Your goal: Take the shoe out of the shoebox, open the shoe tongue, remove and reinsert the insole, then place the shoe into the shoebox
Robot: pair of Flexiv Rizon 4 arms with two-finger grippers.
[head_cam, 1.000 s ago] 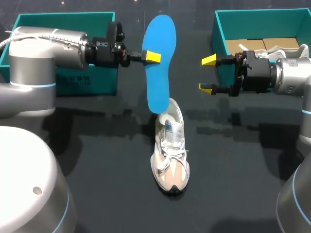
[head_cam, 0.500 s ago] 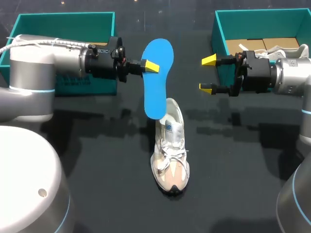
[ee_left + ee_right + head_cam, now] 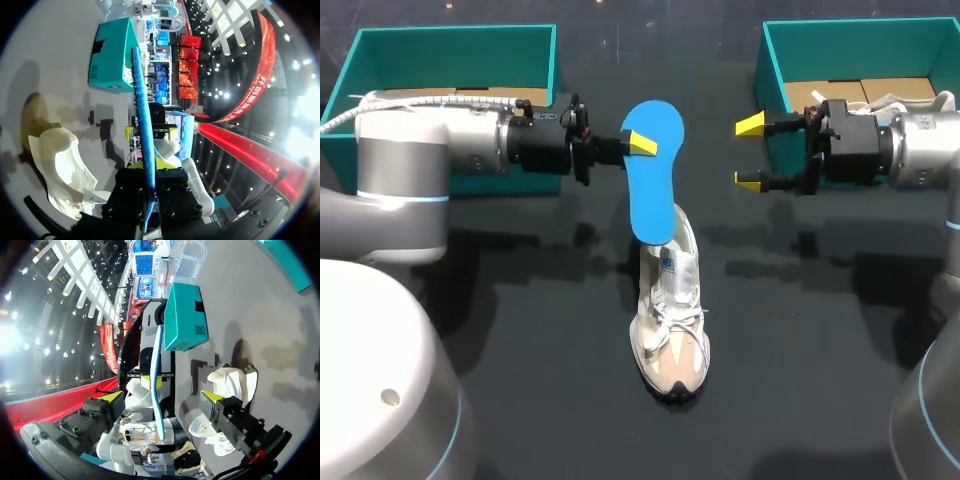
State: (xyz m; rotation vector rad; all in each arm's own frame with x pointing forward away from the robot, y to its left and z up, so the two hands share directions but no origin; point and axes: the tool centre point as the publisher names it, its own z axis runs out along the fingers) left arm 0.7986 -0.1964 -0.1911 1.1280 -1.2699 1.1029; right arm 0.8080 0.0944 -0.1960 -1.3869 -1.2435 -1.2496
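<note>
The left claw (image 3: 640, 143) is clamped on the blue insole (image 3: 653, 200), holding it on end with its lower tip at the heel opening of the white shoe (image 3: 670, 320), which sits mid-worktop (image 3: 520, 330). The right claw (image 3: 750, 152) hangs wide open and empty beside the right shoebox (image 3: 772, 100).

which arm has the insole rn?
The left arm: its jaws are shut on the blue insole, held over the shoe. The right arm has open, empty jaws.

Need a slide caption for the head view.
Left pincer holds the blue insole over the white shoe; right pincer open nearby.
</note>
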